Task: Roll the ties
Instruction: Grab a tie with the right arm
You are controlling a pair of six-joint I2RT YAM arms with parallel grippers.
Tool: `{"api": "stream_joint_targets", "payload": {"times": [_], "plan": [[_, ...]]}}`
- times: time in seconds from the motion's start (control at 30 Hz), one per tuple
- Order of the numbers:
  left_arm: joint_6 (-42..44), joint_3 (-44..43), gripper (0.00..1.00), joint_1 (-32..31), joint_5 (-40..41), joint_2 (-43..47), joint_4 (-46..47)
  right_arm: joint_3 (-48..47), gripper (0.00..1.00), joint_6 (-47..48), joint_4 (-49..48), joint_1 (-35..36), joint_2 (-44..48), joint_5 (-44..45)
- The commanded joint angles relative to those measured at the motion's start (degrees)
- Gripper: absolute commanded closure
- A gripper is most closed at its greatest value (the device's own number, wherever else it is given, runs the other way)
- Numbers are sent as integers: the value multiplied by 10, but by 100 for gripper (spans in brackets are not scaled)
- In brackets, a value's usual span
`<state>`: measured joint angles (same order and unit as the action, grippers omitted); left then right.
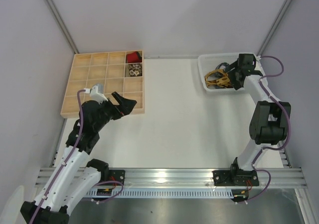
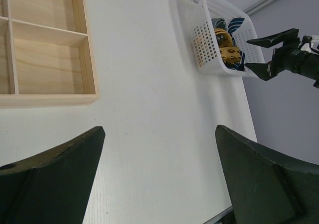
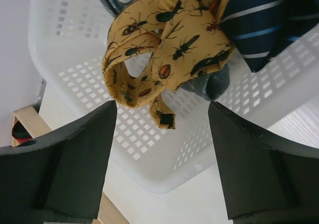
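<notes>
Several ties lie bunched in a white basket [image 1: 201, 69] at the back right. A mustard-yellow tie with dark beetles [image 3: 169, 50] is on top, next to a navy striped tie [image 3: 259, 25] and a dark grey one [image 3: 212, 84]. My right gripper [image 3: 162, 104] hovers open just above them; the yellow tie's tail hangs between its fingertips, untouched. A rolled red tie [image 1: 133, 57] and a rolled pale patterned tie [image 1: 133, 70] sit in cells of the wooden tray [image 1: 84, 79]. My left gripper [image 1: 125, 102] is open and empty by the tray's near right corner.
The wooden tray [image 2: 50, 59] has many empty cells and fills the back left. In the left wrist view the basket [image 2: 209, 59] and my right gripper [image 2: 259, 52] show far across bare white tabletop. Grey walls close in on three sides.
</notes>
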<state>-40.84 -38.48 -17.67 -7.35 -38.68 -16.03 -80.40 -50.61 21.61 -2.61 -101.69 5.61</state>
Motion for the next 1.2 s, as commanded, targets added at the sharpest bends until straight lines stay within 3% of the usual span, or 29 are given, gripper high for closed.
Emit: {"api": "stream_joint_targets", "payload": {"times": [0.0, 0.5, 0.67, 0.77, 0.8, 0.87, 1.0, 1.03, 1.17], "plan": [[21, -25, 0, -7, -11, -10, -2, -30, 21, -15, 41, 0, 2, 59], [23, -38, 0, -7, -11, -18, -13, -41, 26, -44, -51, -17, -86, 41], [26, -46, 0, -7, -7, -23, -16, -52, 36, -48, -74, -18, -110, 30], [29, -48, 0, -7, -5, -24, -18, -49, 52, -47, -85, -17, -103, 31], [29, -49, 0, -7, -6, -27, -17, -49, 72, -44, -92, -17, -101, 30], [33, -50, 1, -7, -12, -32, -12, -50, 86, -41, -90, -18, -91, 26], [53, -68, 0, -7, -33, -54, -20, -56, 92, -31, -87, -17, -65, 30], [58, -77, 0, -7, -40, -67, -21, -63, 100, -29, -76, -18, -62, 30], [81, -91, 5, -7, -113, -103, -4, -98, 100, -13, -53, -21, -37, 18]]}}
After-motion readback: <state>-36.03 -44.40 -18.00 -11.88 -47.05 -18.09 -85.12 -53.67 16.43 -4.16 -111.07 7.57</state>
